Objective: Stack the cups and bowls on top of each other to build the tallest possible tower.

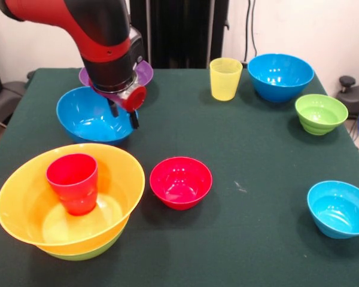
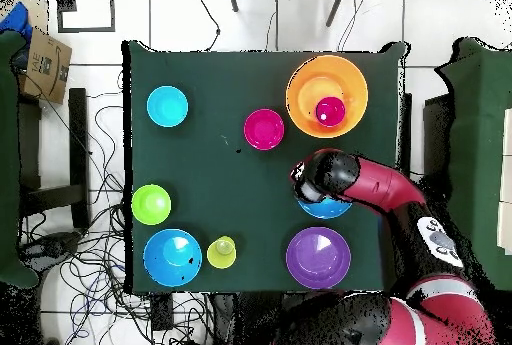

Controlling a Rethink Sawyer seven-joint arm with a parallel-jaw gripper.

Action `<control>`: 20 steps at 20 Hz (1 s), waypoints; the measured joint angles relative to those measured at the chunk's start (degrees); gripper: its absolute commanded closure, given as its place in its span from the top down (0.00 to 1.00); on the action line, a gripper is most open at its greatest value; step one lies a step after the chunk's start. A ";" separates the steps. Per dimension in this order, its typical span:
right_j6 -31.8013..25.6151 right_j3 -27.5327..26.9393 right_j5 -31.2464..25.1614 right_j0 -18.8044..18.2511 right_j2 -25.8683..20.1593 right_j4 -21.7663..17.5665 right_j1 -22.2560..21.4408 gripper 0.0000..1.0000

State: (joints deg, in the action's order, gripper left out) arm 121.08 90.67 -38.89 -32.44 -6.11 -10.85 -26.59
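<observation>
The tower stands at the front left: a large orange bowl [image 1: 24, 197] [image 2: 300, 86] nested on a lime-green bowl [image 1: 84, 252], with a red cup [image 1: 73, 182] [image 2: 330, 112] upright inside. My gripper [image 1: 124, 115] [image 2: 303, 176] is open, low at the right rim of a medium blue bowl [image 1: 84, 116] [image 2: 328, 209], holding nothing. The purple bowl [image 1: 145, 73] [image 2: 318, 257] sits behind it, partly hidden by the arm. The yellow cup [image 1: 225, 78] [image 2: 222, 252] stands upright at the back. A small red bowl [image 1: 180, 182] [image 2: 264, 129] sits right of the tower.
A second medium blue bowl [image 1: 280, 76] [image 2: 172, 257] is at the back right, a ribbed green bowl [image 1: 321, 113] [image 2: 151, 204] beside it, and a small blue bowl [image 1: 339, 209] [image 2: 167, 106] at the front right. All rest on the dark green table [image 1: 251, 155].
</observation>
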 measured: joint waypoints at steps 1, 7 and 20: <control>0.00 0.02 0.27 -0.08 -0.21 -0.01 0.16 1.00; 0.00 0.10 1.99 -0.66 -1.21 -0.01 1.06 1.00; 0.00 -0.78 0.39 1.76 -0.53 -0.01 1.51 1.00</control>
State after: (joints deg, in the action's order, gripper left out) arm 121.08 89.89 -38.50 -30.69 -6.64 -10.86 -25.08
